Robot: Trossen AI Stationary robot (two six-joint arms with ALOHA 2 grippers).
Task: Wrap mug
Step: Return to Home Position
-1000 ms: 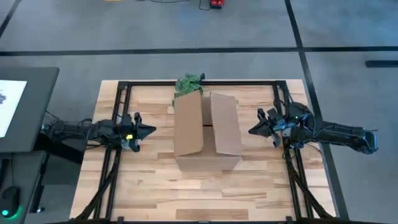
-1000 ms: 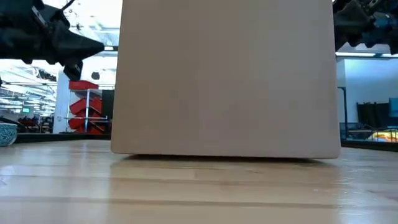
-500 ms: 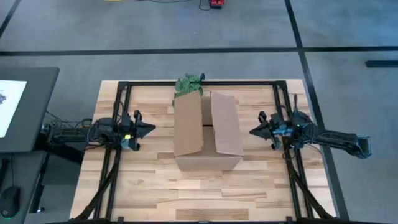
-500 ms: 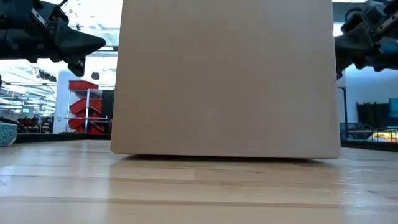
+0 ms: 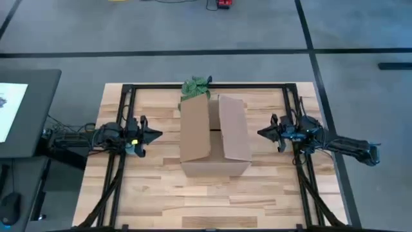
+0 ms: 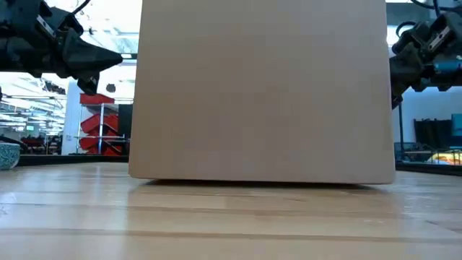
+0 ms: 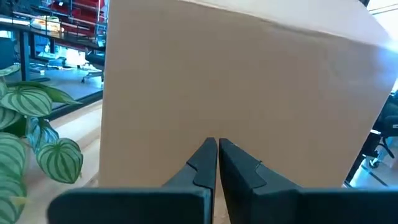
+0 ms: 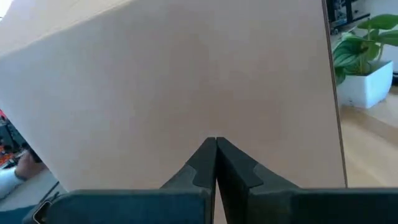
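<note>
as the step in hand is calling for both arms to go to their rest pose, the high view is showing the cardboard box (image 5: 214,137) sitting at the middle of the table (image 5: 148,193), its two top flaps lying folded over with a narrow seam between them. the mug is showing nowhere and is judged to be lying inside. the left gripper (image 5: 159,135) is pointing at the box's left side and the right gripper (image 5: 259,134) at its right side, each standing apart from the cardboard. a green plant (image 5: 195,87) is sitting just behind the box. the low view is showing the box wall filling the centre, with both grippers hanging above the tabletop on either side. the left wrist view is showing that arm's fingers (image 7: 202,165) pressed together on nothing, with the box close ahead. the right wrist view is showing the same, fingers (image 8: 202,163) meeting and empty. judgement: each arm should be drawing straight back from the box, fingers together and clear of the flaps, so nothing is nudging the box or springing the lid.
</note>
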